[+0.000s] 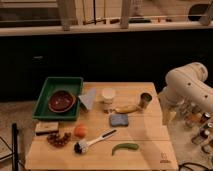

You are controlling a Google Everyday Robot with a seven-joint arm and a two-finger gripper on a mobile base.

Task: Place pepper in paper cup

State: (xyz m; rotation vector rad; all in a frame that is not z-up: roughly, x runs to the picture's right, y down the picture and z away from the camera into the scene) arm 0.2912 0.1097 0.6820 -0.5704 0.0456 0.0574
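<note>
The green pepper (125, 147) lies on the wooden table (150, 132) near the front edge, right of centre. The cream-white paper cup (108, 95) stands upright at the back middle of the table, well behind the pepper. My white arm (186, 85) comes in from the right. My gripper (168, 116) hangs down beside the table's right edge, apart from both the pepper and the cup, and holds nothing that I can see.
A green tray (44, 102) with a brown bowl (61, 101) sits at the back left. A shiny metal cup (145, 100) stands to the right of the paper cup; a banana (126, 108) and a blue sponge (119, 120) lie between cup and pepper. An orange fruit (80, 130), a brush (95, 141) and dark grapes (59, 139) are at the front left.
</note>
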